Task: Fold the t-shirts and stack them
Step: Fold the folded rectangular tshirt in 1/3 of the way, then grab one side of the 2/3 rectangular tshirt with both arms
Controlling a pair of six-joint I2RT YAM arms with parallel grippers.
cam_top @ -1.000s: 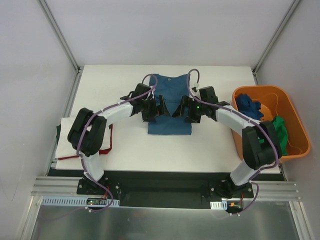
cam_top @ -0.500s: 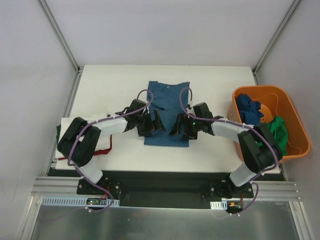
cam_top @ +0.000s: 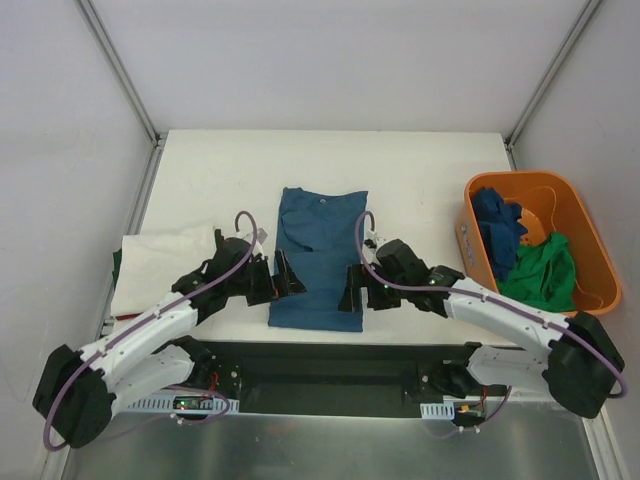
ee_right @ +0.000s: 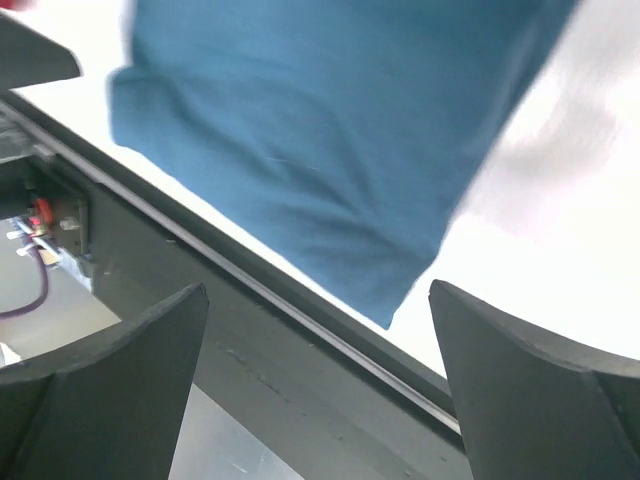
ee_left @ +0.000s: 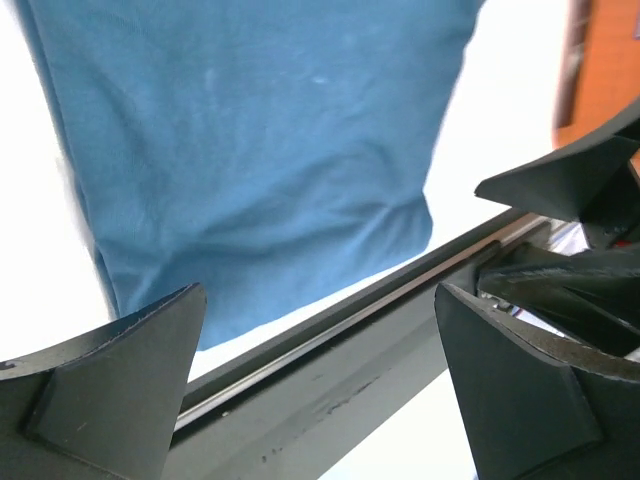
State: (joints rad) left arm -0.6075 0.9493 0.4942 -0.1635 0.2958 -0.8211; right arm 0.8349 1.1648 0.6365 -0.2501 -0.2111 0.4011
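Flanking the blue t-shirt (cam_top: 315,260), both jaws gape.

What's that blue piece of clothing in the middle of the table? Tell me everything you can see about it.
It is a plain blue t-shirt of soft, slightly wrinkled fabric, folded into a long narrow rectangle with no sleeves sticking out. It lies flat on the white table, its near end reaching the table's front edge. The left gripper and right gripper, both open, flank that near end; neither holds it.
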